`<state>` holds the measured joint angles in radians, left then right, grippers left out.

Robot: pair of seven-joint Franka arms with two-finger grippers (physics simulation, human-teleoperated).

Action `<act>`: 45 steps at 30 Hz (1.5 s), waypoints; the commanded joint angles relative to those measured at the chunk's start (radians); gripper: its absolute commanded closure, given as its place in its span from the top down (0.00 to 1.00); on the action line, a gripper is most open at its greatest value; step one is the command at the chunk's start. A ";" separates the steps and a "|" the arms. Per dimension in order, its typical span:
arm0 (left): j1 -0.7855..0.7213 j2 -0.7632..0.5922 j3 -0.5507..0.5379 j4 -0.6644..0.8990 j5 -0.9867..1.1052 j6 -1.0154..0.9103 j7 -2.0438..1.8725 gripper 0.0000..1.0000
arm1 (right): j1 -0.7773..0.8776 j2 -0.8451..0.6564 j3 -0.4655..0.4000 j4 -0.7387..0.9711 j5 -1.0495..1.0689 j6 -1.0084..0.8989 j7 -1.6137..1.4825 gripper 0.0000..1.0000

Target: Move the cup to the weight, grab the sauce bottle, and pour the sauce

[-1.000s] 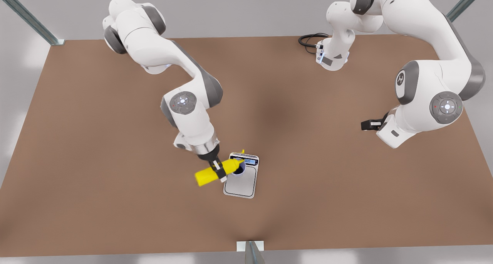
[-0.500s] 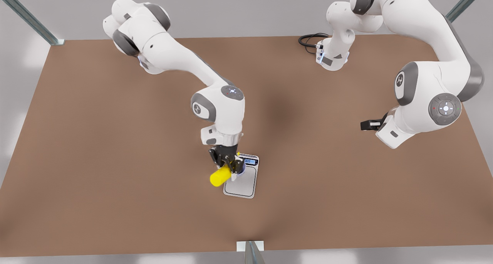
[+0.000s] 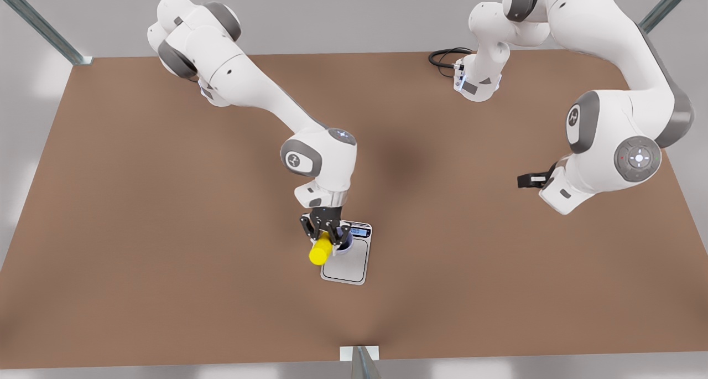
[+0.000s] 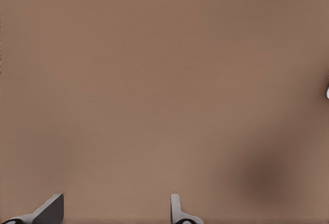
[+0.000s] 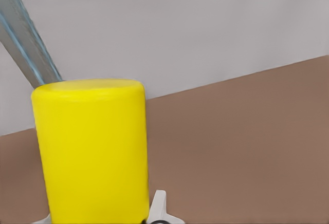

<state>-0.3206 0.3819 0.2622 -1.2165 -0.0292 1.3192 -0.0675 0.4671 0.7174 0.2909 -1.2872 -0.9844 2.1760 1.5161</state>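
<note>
The yellow sauce bottle (image 3: pixel 319 253) is tipped over, its flat base toward the camera and its nozzle end hidden behind the fingers above the cup. My right gripper (image 3: pixel 326 238) is shut on it, on the arm at the front view's left. In the right wrist view the sauce bottle (image 5: pixel 92 152) stands base up between the fingertips (image 5: pixel 159 207). The lavender cup (image 3: pixel 345 246) sits on the weight (image 3: pixel 349 267), near its display end, mostly covered by the gripper. My left gripper (image 4: pixel 113 213) waits open over bare table at the front view's right.
A black cable coil (image 3: pixel 445 57) lies at the table's back by the base of the arm on the front view's right. A metal post (image 3: pixel 359 361) stands at the middle of the front edge. Brown tabletop (image 3: pixel 166 229) spreads wide around the weight.
The right wrist has swung round over the weight. The bottle went from lying sideways with its nozzle over the cup to steeply tipped, base up. The left arm barely moved.
</note>
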 commanded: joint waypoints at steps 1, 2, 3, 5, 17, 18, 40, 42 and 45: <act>0.000 -0.001 0.000 0.000 0.000 0.000 0.000 1.00 | -0.002 -0.009 -0.003 -0.003 0.053 0.073 -0.005 0.21; 0.000 -0.001 0.000 0.000 0.000 -0.002 0.000 1.00 | -0.005 -0.016 -0.004 -0.003 0.092 0.093 -0.002 0.21; 0.000 -0.003 0.000 0.002 0.000 -0.002 0.002 1.00 | -0.007 -0.018 -0.004 -0.001 0.138 0.093 0.004 0.21; 0.000 -0.003 0.000 0.002 0.000 -0.002 0.000 1.00 | -0.024 -0.024 -0.001 0.003 0.233 0.094 0.003 0.21; 0.000 0.000 -0.001 0.000 0.000 -0.005 0.002 1.00 | -0.156 -0.119 -0.006 -0.027 0.995 0.074 0.003 0.21; 0.000 0.000 -0.001 -0.002 0.000 -0.005 0.002 1.00 | -0.165 -0.118 -0.004 -0.027 1.030 0.054 0.003 0.21; -0.002 0.015 -0.031 0.018 -0.061 0.075 0.002 1.00 | -0.280 -0.078 -0.368 -0.210 2.267 -0.504 -0.381 0.21; -0.002 0.015 -0.031 0.018 -0.064 0.072 0.009 1.00 | -0.334 -0.050 -0.368 -0.236 2.302 -0.579 -0.467 0.21; -0.002 0.015 -0.044 0.018 -0.064 0.072 0.012 1.00 | -0.400 -0.035 -0.368 -0.328 2.388 -0.663 -0.591 0.21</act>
<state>-0.3222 0.3988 0.2178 -1.1981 -0.0872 1.3926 -0.0547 0.0509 0.6998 -0.0783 -1.6124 1.3636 1.4414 0.9159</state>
